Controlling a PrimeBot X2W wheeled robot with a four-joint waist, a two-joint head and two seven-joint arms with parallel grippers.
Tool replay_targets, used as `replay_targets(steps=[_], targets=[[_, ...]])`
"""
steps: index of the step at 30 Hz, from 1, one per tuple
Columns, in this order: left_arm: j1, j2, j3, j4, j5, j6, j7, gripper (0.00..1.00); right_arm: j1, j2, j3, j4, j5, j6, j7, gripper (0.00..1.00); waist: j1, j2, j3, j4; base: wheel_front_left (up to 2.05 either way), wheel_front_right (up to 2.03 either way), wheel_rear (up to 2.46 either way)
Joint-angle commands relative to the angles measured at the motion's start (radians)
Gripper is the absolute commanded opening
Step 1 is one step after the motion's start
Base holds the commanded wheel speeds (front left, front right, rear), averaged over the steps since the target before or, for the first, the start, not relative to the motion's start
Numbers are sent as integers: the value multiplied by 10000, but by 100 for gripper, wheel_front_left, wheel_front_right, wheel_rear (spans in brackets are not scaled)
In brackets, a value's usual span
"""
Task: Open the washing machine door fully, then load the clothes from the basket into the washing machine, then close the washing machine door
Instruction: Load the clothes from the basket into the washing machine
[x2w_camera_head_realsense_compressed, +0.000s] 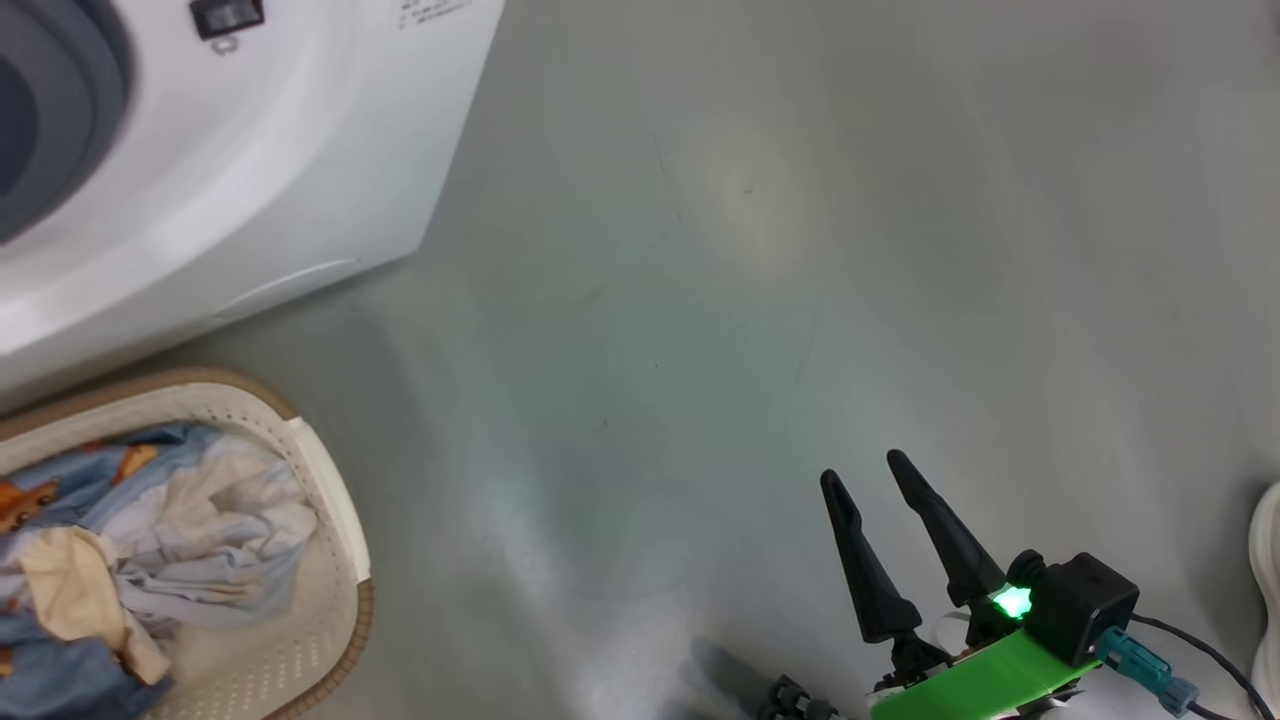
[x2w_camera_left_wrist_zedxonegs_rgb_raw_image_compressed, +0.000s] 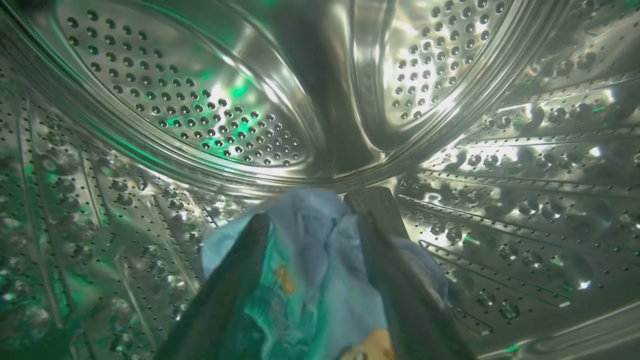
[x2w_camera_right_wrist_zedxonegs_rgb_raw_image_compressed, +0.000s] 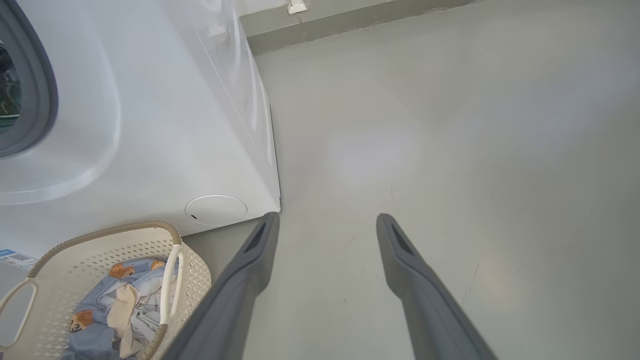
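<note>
Deep inside the washing machine's steel drum (x2w_camera_left_wrist_zedxonegs_rgb_raw_image_compressed: 200, 100), my left gripper (x2w_camera_left_wrist_zedxonegs_rgb_raw_image_compressed: 316, 207) has its fingers spread open. Light blue cloth with an orange print (x2w_camera_left_wrist_zedxonegs_rgb_raw_image_compressed: 310, 280), part of the clothes, lies loose between them. The white washing machine (x2w_camera_head_realsense_compressed: 250, 180) stands at the upper left, its grey gasket (x2w_camera_head_realsense_compressed: 80, 100) showing; the door is out of view. Below it the cream basket (x2w_camera_head_realsense_compressed: 340, 520) holds more clothes (x2w_camera_head_realsense_compressed: 150, 540), blue bear-print and white. My right gripper (x2w_camera_head_realsense_compressed: 862, 467) hangs open over bare floor, away from both. The right wrist view shows the basket (x2w_camera_right_wrist_zedxonegs_rgb_raw_image_compressed: 65, 270), clothes (x2w_camera_right_wrist_zedxonegs_rgb_raw_image_compressed: 115, 300) and machine (x2w_camera_right_wrist_zedxonegs_rgb_raw_image_compressed: 150, 125) left of the open gripper (x2w_camera_right_wrist_zedxonegs_rgb_raw_image_compressed: 327, 216).
Grey floor (x2w_camera_head_realsense_compressed: 750, 300) stretches right of the machine and basket. A white rounded object (x2w_camera_head_realsense_compressed: 1265, 560) sits at the right edge. A wall skirting (x2w_camera_right_wrist_zedxonegs_rgb_raw_image_compressed: 350, 20) runs behind the machine. A round filter cover (x2w_camera_right_wrist_zedxonegs_rgb_raw_image_compressed: 216, 210) marks the machine's lower front corner.
</note>
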Motion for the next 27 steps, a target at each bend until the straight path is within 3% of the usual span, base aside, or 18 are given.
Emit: replay_targets(steps=[1,8,16,22,27], targets=[[-264,460,-11,-39,158,94,95,100,-37,-131,191,-153,61,16,-48,100,0,0,-159,89,0,0,0],[-524,217,-289,905,221,228,391,100,-83,-131,165,-91,84,16,-48,100,0,0,-516,230,0,0,0],[-384,-325,-378,1180,74,635,-71,100,-111,-131,-63,-81,75,16,-48,100,0,0,-766,620,0,0,0],[320,-967,-366,664,-160,875,-279,100,-190,-131,-137,-48,-8,16,-48,100,0,0,-1195,1022,0,0,0],[1461,-1491,-392,-640,-339,851,-289,100,-206,-131,-238,4,-102,16,-48,100,0,0,-1717,1381,0,0,0]])
